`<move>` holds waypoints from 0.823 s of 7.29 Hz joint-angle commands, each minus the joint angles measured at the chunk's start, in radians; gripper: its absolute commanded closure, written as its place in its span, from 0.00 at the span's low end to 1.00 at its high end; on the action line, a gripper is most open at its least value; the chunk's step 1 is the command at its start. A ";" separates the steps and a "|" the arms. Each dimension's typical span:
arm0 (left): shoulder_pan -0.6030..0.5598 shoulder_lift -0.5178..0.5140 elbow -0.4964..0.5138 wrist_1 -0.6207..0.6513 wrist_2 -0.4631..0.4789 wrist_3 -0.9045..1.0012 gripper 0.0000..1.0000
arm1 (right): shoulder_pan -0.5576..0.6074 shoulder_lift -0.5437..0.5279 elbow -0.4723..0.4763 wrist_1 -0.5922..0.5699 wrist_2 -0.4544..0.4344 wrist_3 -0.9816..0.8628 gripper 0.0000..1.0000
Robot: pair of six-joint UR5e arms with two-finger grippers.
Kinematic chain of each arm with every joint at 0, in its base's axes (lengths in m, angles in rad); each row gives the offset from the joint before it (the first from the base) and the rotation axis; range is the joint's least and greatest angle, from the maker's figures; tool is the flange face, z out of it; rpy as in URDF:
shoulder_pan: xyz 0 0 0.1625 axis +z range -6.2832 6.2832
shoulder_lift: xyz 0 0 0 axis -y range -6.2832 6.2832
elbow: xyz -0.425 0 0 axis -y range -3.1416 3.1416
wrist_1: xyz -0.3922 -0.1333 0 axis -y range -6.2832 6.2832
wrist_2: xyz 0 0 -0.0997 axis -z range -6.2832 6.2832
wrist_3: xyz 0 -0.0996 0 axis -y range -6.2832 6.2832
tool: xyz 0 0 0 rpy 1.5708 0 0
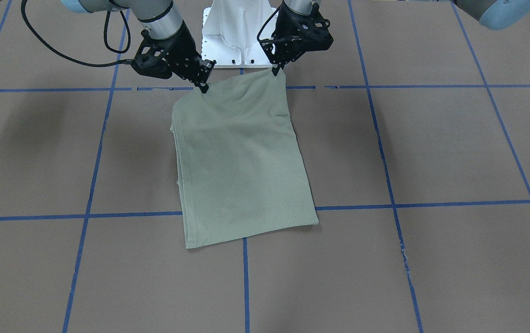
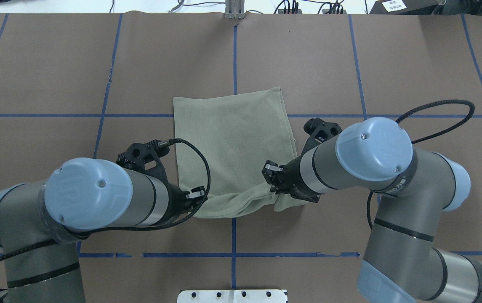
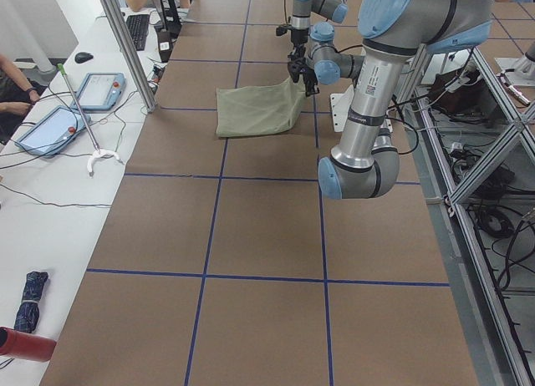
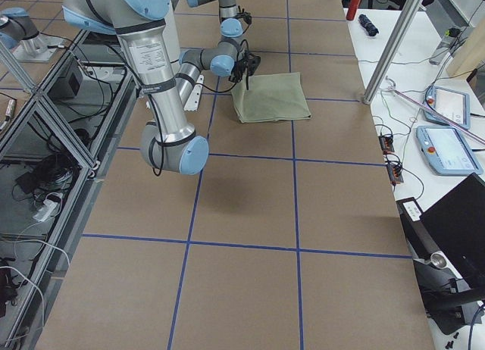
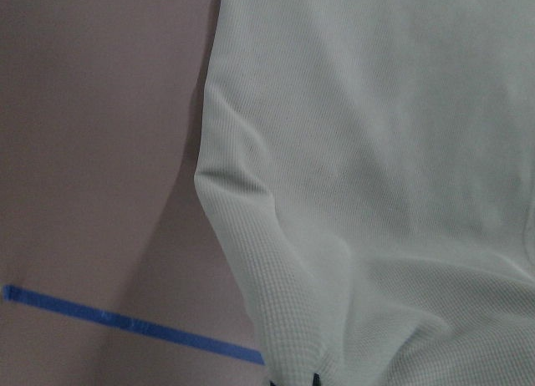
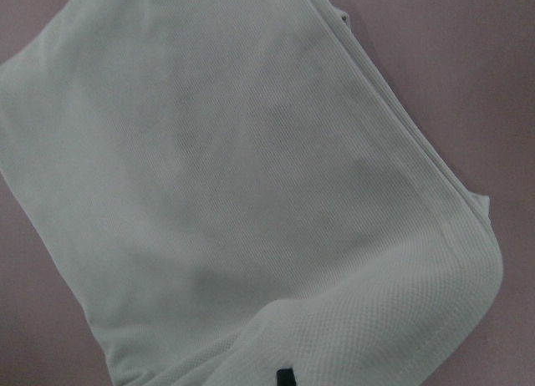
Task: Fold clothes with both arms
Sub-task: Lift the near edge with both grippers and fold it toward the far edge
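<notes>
Brown table [image 1: 431, 148] | folded shirt [image 1: 241, 162], sleeves hidden | left pincer [image 1: 276, 71], right pincer [image 1: 204, 88] pinch corners

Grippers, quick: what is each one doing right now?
Left gripper: closed, pinching a corner of the folded sage-green knit shirt.
Right gripper: closed, pinching the shirt's other robot-side corner.
</notes>
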 commanded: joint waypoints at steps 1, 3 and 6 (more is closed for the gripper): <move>-0.120 -0.012 0.118 -0.108 -0.005 0.047 1.00 | 0.101 0.082 -0.113 0.006 0.001 -0.047 1.00; -0.157 -0.074 0.273 -0.206 -0.005 0.050 1.00 | 0.146 0.150 -0.267 0.118 0.001 -0.039 1.00; -0.229 -0.090 0.335 -0.236 -0.006 0.097 1.00 | 0.174 0.277 -0.462 0.127 0.005 -0.042 1.00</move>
